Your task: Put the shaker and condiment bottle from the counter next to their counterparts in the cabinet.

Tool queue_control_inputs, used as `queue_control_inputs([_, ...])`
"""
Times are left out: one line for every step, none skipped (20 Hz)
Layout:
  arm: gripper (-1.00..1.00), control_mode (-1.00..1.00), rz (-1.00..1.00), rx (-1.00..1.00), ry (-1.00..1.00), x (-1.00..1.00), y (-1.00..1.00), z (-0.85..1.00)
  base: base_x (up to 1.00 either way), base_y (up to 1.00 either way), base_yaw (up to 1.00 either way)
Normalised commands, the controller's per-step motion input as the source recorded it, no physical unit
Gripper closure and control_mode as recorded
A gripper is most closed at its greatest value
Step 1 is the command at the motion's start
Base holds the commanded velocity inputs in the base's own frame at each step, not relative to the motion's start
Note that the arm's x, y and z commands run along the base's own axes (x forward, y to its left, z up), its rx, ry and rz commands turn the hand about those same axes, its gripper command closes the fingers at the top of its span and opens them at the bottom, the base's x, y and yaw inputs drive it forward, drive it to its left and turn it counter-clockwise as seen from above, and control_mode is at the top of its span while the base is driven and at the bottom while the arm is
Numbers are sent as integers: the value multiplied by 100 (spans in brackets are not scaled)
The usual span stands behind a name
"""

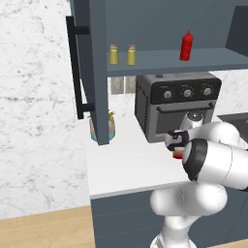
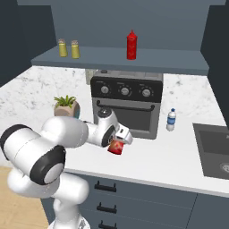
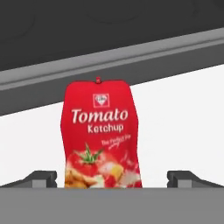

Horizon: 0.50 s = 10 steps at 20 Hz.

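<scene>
Even, soft rendered light with no glare; a faint shadow lies under the cabinet shelf (image 1: 169, 65), and all views are sharp.

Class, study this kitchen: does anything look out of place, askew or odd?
Only the red ketchup bottle with the patterned label stands out: it sits on the white counter before the black toaster oven, between the open gripper's fingers, not on the cabinet shelf. Nothing looks spilled or damaged.
</scene>
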Motion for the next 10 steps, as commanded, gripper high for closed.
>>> queue_control_inputs([-100, -100, 1, 1, 9, 35, 0, -13, 0, 0, 0])
queue_control_inputs([-100, -100, 0, 0, 7, 36, 0, -11, 0, 0, 0])
queue_control_inputs([-100, -100, 0, 0, 4, 36, 0, -13, 0, 0, 0])
queue_control_inputs([-100, -100, 0, 0, 2, 32, 0, -10, 0, 0, 0])
queue_control_inputs([-100, -100, 0, 0, 0, 28, 0, -7, 0, 0, 0])
queue_control_inputs([-100, -100, 0, 0, 0, 21, 0, -9, 0, 0, 0])
queue_control_inputs([-100, -100, 0, 0, 0, 16, 0, -11, 0, 0, 0])
queue_control_inputs([-100, -100, 0, 0, 0, 12, 0, -17, 0, 0, 0])
queue_control_inputs([-100, -100, 0, 0, 0, 7, 0, -21, 0, 0, 0])
queue_control_inputs([-100, -100, 0, 0, 1, 6, 0, -26, 0, 0, 0])
